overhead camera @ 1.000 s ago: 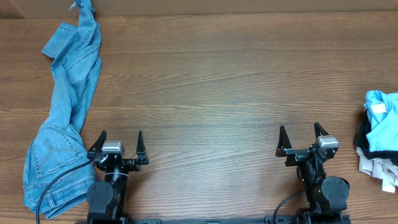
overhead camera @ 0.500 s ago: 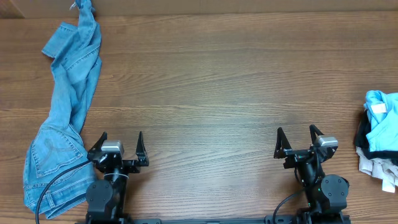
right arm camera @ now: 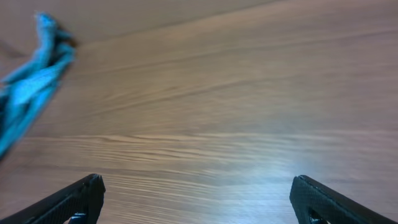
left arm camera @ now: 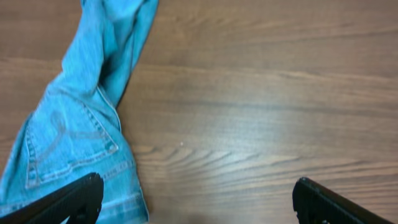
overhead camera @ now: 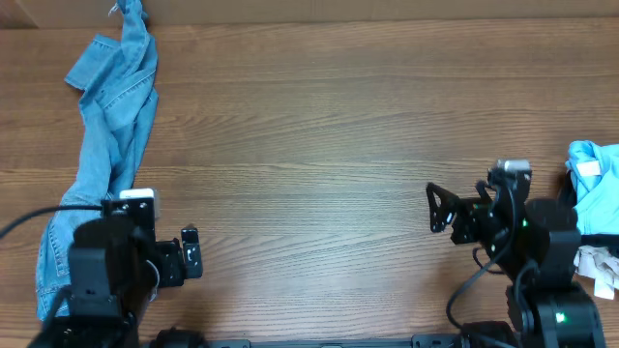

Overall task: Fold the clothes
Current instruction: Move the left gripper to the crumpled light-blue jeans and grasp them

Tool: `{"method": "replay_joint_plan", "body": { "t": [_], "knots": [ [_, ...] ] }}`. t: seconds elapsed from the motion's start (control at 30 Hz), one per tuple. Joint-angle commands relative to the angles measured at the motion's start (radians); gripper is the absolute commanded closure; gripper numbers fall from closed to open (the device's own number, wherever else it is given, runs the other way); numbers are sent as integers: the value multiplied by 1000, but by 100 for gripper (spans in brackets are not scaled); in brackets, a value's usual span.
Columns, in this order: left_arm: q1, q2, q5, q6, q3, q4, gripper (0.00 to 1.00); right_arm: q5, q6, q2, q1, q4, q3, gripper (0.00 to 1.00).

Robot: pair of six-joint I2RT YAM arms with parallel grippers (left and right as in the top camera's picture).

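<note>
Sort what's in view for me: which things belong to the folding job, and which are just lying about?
For the job:
- light blue denim jeans, sprawled unfolded along the left side of the brown wood-grain table

Lying about:
- heap of bright blue, dark and pale cloth at the right edge, no gripper on it

Overhead straight down on table [overhead camera: 319,145], wrist views low, angled forward, left wrist and overhead share jeans [overhead camera: 116,126]

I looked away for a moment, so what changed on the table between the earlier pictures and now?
Both arms rose from rest: the left gripper shifted left toward the jeans, the right gripper barely sideways. Nothing was grasped; both remain open and empty. The jeans and the clothes pile at the right edge lie unchanged.
</note>
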Motion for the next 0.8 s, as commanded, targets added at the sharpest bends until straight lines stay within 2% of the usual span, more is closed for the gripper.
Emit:
{"method": "replay_joint_plan", "body": {
  "t": [0.0,0.03,0.07,0.13,0.23,0.3,0.4,0.43,0.5,0.53,0.6,0.67,0.7,0.77],
  "knots": [
    [12,46,-39,-107,124,-98,0,-150,4,51,3,35,40,0],
    [12,45,-193,-311,123,-161,6,-150,4,79,3,30,40,0],
    [12,45,-299,-488,122,-229,18,-150,5,100,3,25,40,0],
    [12,45,-348,-637,122,-285,0,-150,4,137,3,17,40,0],
    [12,50,-373,-681,122,-268,5,-150,4,176,3,5,40,0],
    [12,103,-357,-635,122,-226,9,-149,3,182,3,-5,40,0],
    [13,276,-357,-526,122,-197,0,-149,0,182,3,-6,40,0],
    [22,340,-333,-465,122,-165,0,-149,-4,182,3,-5,40,0],
    [84,440,-172,-257,122,-76,0,-145,-4,182,3,-5,40,0],
    [157,491,-72,-164,122,-26,0,-145,-4,182,3,-5,40,0],
    [322,566,70,-52,122,24,0,-145,-4,182,3,-5,40,0],
    [532,656,164,-32,122,45,0,-142,-4,182,3,-5,40,0],
    [631,729,196,-59,122,53,0,-137,-4,182,3,-4,40,0],
    [680,829,199,-74,121,47,3,-138,-4,182,3,0,40,0]
  ]
}}
